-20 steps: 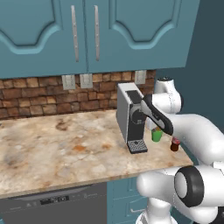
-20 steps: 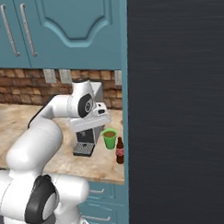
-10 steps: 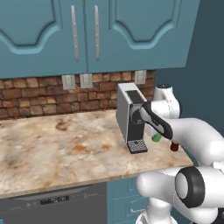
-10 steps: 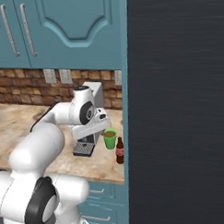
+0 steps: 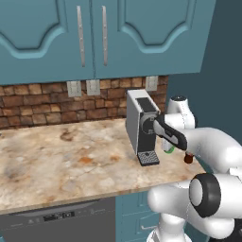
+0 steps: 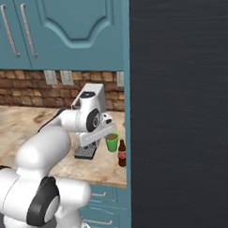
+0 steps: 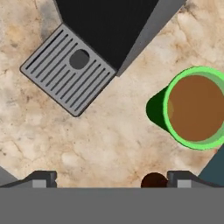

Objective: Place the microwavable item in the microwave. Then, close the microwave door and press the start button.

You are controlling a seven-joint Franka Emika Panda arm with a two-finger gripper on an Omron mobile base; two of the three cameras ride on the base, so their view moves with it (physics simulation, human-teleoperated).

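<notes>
While the green cup stands on the counter just beside the coffee machine, on that machine's fridge-ward side, you are in the reach-and-grasp step, and the hand is not yet lined up over it. From the hand view the cup sits off toward one edge, brim up and full of brown liquid, upright as far as you can judge. The gripper hangs above the counter, its two fingertips spread well apart with the dark top of the small bottle showing between them. Shift the hand sideways away from the machine until the cup's rim lies midway between the tips before you descend; coming down from where you are now would likely put one finger into the liquid or onto the rim. Mind the small dark bottle with the red label: it stands just beside the cup, on the side away from the machine and a little nearer the counter's front edge, so the outer finger has to slip between the two without knocking it. Close on the tapered wall low enough that the cup cannot squeeze upward out of the grip, and lift straight and level, since the liquid looks close to the brim. The tall black fridge walls off the space past the bottle, so keep your swing on the machine's side.
</notes>
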